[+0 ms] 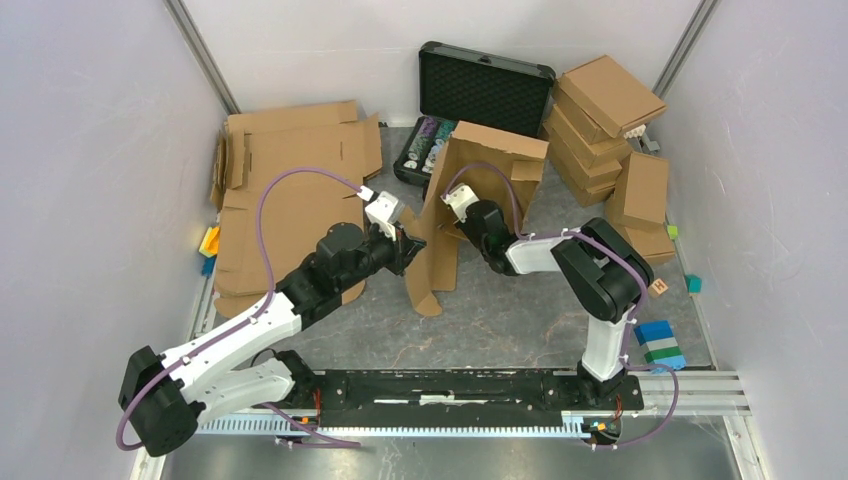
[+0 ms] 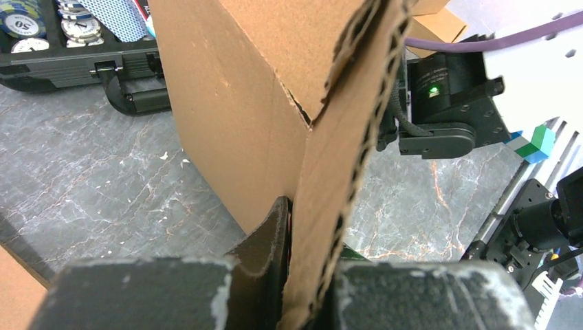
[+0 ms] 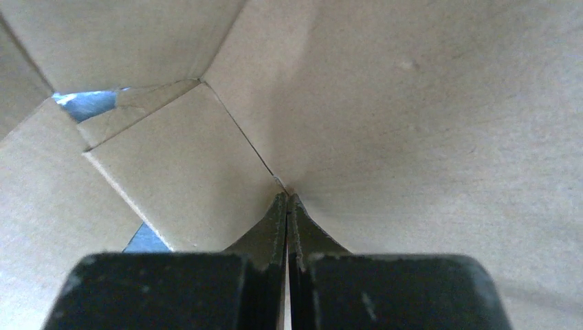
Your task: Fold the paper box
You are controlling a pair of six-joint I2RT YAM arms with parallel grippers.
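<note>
On the table point(image 1: 500, 315), left jaws pinch paper box point(image 1: 495, 142).

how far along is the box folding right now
Done: the paper box stands upright, with panels partly bent along their creases. In hand: the left gripper pinches one corrugated edge, while the right gripper, shut, presses its tips into an inner crease. Left: no closed box shape yet; flaps stand open.

Chip point(image 2: 18, 24) in case point(image 2: 69, 65): "50" on face; wooden block point(image 1: 658, 287) by right arm: mark too small to read
</note>
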